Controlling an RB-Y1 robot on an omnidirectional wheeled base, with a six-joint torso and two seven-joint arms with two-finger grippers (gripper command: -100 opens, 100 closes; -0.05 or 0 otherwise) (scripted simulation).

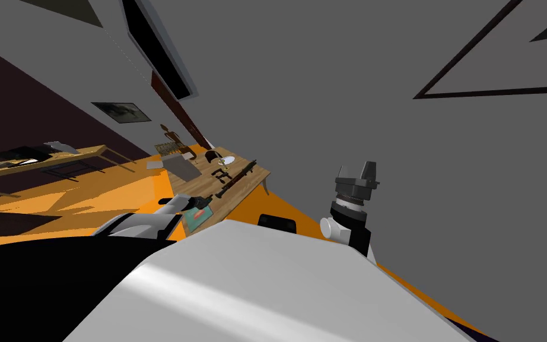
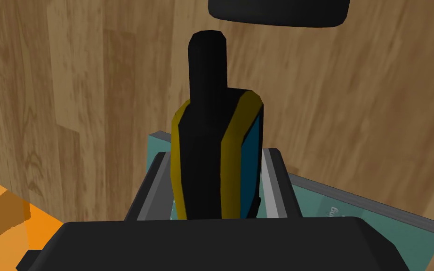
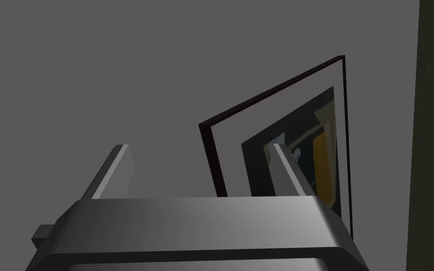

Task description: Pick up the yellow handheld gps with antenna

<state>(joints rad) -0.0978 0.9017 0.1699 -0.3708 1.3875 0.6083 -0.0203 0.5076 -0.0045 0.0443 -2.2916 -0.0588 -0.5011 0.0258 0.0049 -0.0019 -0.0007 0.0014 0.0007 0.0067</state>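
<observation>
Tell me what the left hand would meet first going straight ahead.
The left hand grips the GPS; past it, probably the wooden table, though depth is unclear.

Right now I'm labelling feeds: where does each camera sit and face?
Head: on the head, looking forward and tilted sideways, mostly at the walls, the table small left of centre; both arms show, left gripper at the table, right gripper raised.
Left wrist: on the left hand, looking along its fingers, shut on the gps, down at the table.
Right wrist: on the right hand, facing away from the table; its open fingers show.
Shared: head and left wrist both show table and teal book.
</observation>
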